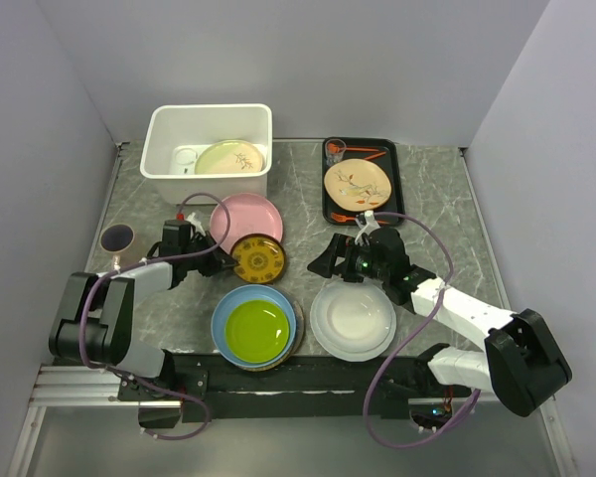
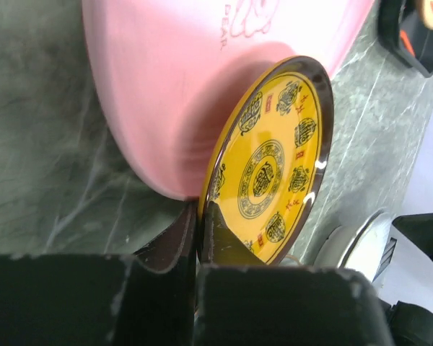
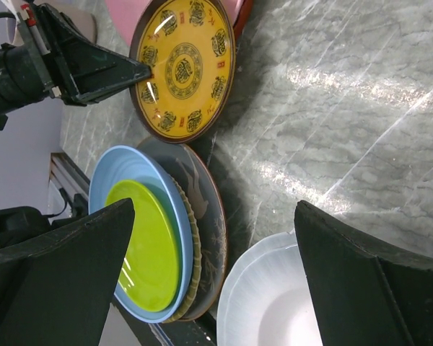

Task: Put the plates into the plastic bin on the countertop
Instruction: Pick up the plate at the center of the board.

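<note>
My left gripper is shut on the near rim of the gold-patterned brown plate, which overlaps the pink plate on the countertop. The white plastic bin stands at the back left with a cream-and-green plate inside. A lime green plate lies in a blue plate on top of a dark deer plate. Stacked white plates sit to their right. My right gripper hangs open above the gap between these two stacks, holding nothing.
A black tray at the back right carries a peach flower-painted plate and orange cutlery. A dark cup stands at the left edge. Walls close in the left, back and right sides.
</note>
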Motion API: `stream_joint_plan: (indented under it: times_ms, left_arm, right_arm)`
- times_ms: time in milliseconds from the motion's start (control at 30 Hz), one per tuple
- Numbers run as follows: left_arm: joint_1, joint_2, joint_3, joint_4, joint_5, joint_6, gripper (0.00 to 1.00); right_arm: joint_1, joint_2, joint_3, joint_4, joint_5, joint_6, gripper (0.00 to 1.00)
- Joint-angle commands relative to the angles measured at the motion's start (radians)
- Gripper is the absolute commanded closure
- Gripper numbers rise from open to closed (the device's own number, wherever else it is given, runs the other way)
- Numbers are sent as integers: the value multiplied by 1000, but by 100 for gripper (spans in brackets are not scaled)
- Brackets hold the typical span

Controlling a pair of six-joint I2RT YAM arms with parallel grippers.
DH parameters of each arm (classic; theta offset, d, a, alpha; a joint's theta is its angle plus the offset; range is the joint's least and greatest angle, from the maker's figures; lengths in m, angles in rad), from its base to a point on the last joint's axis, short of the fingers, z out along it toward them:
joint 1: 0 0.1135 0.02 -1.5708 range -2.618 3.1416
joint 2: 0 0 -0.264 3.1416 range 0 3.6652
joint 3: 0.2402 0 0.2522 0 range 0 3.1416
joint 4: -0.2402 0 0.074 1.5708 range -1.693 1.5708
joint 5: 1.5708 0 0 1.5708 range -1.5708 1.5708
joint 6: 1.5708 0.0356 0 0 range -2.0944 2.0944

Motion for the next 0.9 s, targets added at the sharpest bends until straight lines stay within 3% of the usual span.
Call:
stream_joint_plan:
  times_ms: [0,367,867]
  left_arm:
    - [-6,-20,3,28,16,-3,99]
    - [-6,-124,51,-43,-20,-10,99]
    - [-6,-144,121,-86,-12,-3,99]
  right_arm:
    - [8,-9,6,46,18,6,1]
    - [11,6,7,59,13,12,1]
    - [15,-8,7,43,21,7,0]
